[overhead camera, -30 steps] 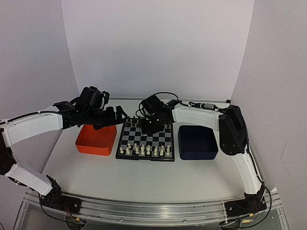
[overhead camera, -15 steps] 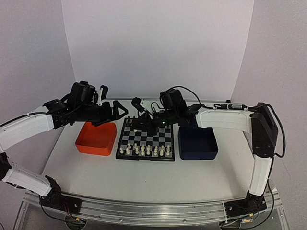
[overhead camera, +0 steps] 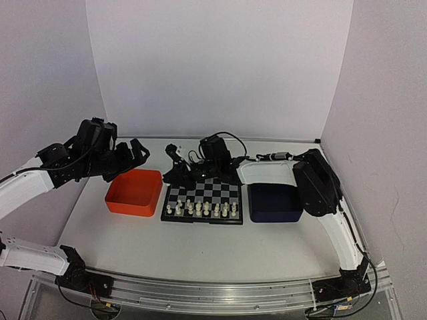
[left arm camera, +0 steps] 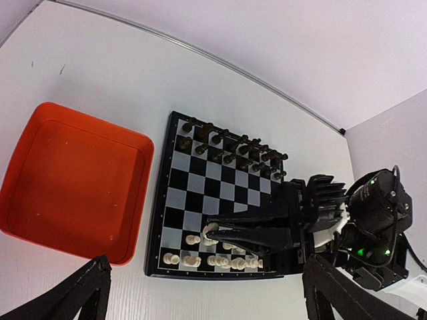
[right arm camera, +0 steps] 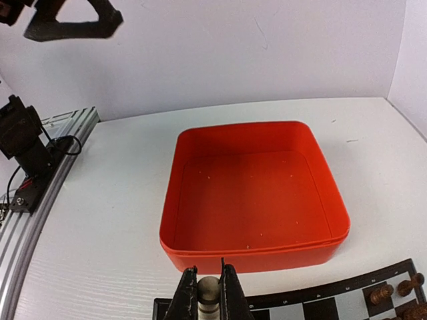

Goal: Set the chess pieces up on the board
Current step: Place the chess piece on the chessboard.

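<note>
Pinching one cream-white piece point(right arm camera: 209, 291) between its closed fingers, the right gripper point(left arm camera: 210, 232) reaches across the board point(overhead camera: 215, 189) toward its corner beside the orange tray point(overhead camera: 131, 206); the piece hangs well above the board. The left gripper point(overhead camera: 132, 152) hangs spread wide and empty above the far side of the orange tray, well apart from the board.

The other cream-white chess pieces point(overhead camera: 200, 209) stand in the rows at the board's near edge, with one square at the left end not yet filled; the black pieces point(left arm camera: 233, 147) line the far rows; a dark blue tray point(overhead camera: 275, 216) sits just beside the board on the other side.

The held piece looks like hard, smooth plastic, very light and stiff, so it should not deform; it is likely slippery on its rounded head and prone to twist or pop out under an off-centre squeeze. The grip sits high on the piece, which seems the right place; the base stays free to meet the square. Its small foot probably tips easily, and the neighbours stand close, so a slow, narrow release looks wise.
</note>
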